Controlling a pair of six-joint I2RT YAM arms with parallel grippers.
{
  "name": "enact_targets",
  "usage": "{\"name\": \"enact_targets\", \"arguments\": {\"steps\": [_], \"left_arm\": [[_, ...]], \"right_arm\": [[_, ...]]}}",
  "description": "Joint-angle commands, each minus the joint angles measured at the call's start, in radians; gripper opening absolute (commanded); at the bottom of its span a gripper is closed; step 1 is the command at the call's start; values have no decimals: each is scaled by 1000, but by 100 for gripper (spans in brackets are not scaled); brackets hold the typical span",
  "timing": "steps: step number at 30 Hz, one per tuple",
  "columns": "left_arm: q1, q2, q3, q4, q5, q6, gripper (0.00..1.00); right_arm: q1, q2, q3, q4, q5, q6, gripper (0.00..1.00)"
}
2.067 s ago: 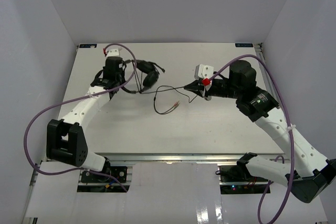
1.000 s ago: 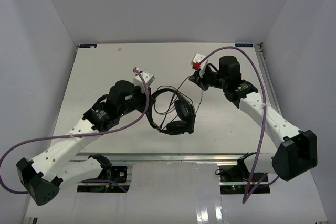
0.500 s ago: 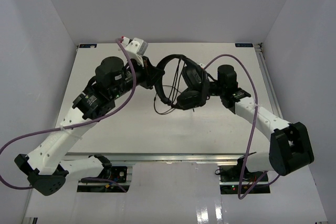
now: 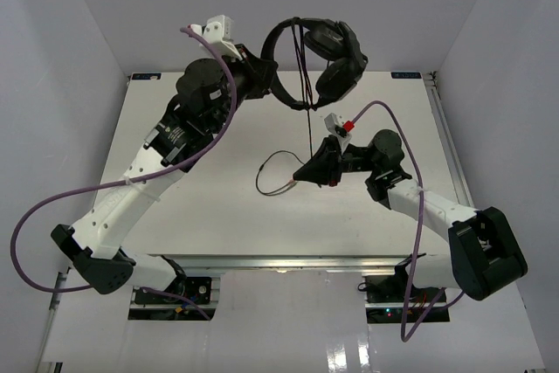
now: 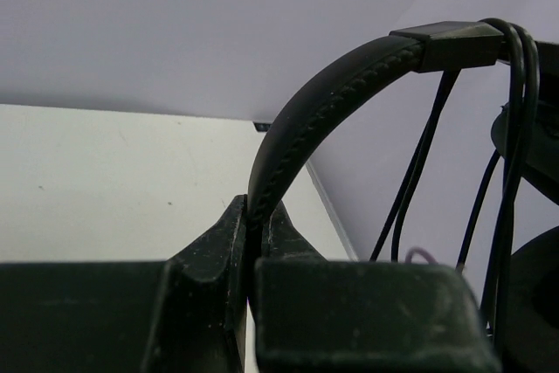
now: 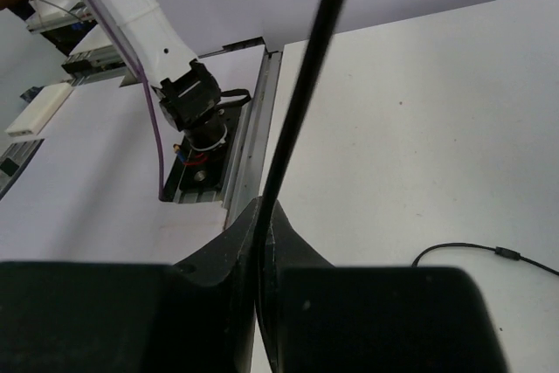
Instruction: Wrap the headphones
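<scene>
White walls close in a pale tabletop (image 4: 218, 207), with the two arms reaching over it from the near edge. Raised high over the far side, in front of the back wall, the headphones (image 4: 336, 72) hang clear of the surface. The left end effector (image 4: 262, 72) has its fingers pinched tight on the headband (image 4: 272, 45), and the two earcups (image 4: 330, 39) sit close together to the right of it. The left wrist view shows this grip up close: the left end effector (image 5: 256, 216) squeezes the stitched headband (image 5: 323, 85), which arches up and to the right, with thin black strands of cable (image 5: 515, 85) crossing it near its end fitting. From the headphones the cable (image 4: 308, 124) drops nearly straight to the right end effector (image 4: 301, 176), which is held well above the middle of the tabletop with its fingers closed on it. In the right wrist view the right end effector (image 6: 260, 216) clamps the cable (image 6: 306, 85), which rises taut from between the fingers. Left of that end effector, the loose remainder curls on the tabletop in an open loop and ends at a small pale plug (image 4: 286, 184).
</scene>
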Motion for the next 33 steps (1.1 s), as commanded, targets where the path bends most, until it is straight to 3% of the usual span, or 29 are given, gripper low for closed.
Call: {"name": "enact_targets", "arguments": {"steps": [1, 4, 10, 14, 21, 27, 33], "left_arm": [[7, -37, 87, 166, -362, -9, 0], [16, 3, 109, 182, -467, 132, 0], [91, 46, 64, 193, -528, 302, 0], [224, 52, -14, 114, -456, 278, 0], [262, 78, -211, 126, -457, 454, 0], [238, 7, -519, 117, -265, 554, 0], [159, -188, -704, 85, 68, 633, 0]], "right_arm": [[21, -83, -45, -36, -21, -50, 8], [31, -138, -61, -123, -2, -153, 8], [59, -220, -34, -308, 6, -284, 8], [75, -257, 38, -540, 30, -433, 8], [105, -296, 263, -985, 232, -761, 8], [105, -295, 474, -1174, 508, -954, 8], [105, -236, 534, -1130, 728, -1066, 8]]}}
